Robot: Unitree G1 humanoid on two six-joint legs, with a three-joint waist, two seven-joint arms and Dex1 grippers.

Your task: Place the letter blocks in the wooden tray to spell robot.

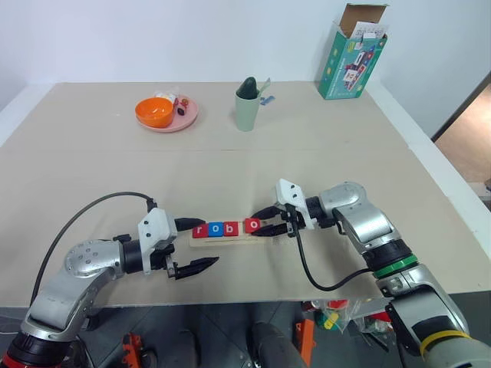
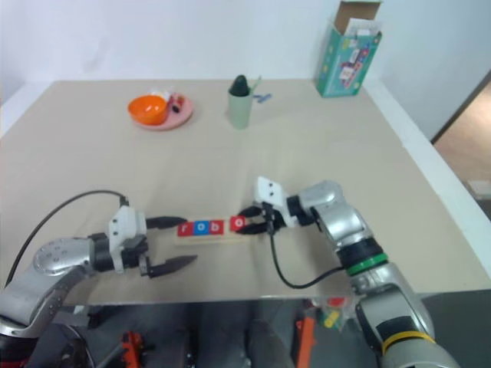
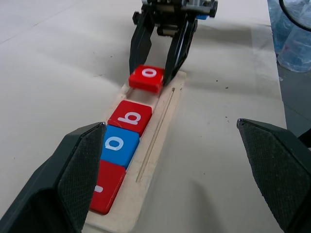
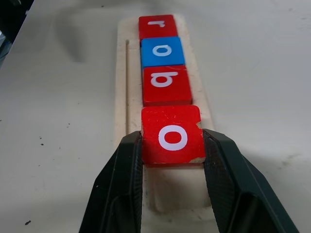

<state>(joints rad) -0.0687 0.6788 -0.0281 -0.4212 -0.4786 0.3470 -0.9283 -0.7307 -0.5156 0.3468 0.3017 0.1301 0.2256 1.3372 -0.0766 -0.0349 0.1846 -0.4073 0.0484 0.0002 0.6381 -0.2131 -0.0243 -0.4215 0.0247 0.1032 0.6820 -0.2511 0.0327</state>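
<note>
Beige table [image 1: 322, 161] held wooden tray [image 4: 122, 87] w/ r, o, b tiles seated. Right gripper [image 4: 172, 145] clamped a red o tile [image 4: 171, 133] over tray's 4th spot. Left gripper [image 1: 196, 244] spread wide, holding nothing, at tray's other end.

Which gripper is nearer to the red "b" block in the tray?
Right. The right gripper holds the red "o" block beside the red "b" block; the open left gripper is at the wooden tray's far end.

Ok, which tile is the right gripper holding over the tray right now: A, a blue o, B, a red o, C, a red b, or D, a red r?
B: the right gripper is closed on the red o tile at the wooden tray, behind the r, blue o and b.
</note>
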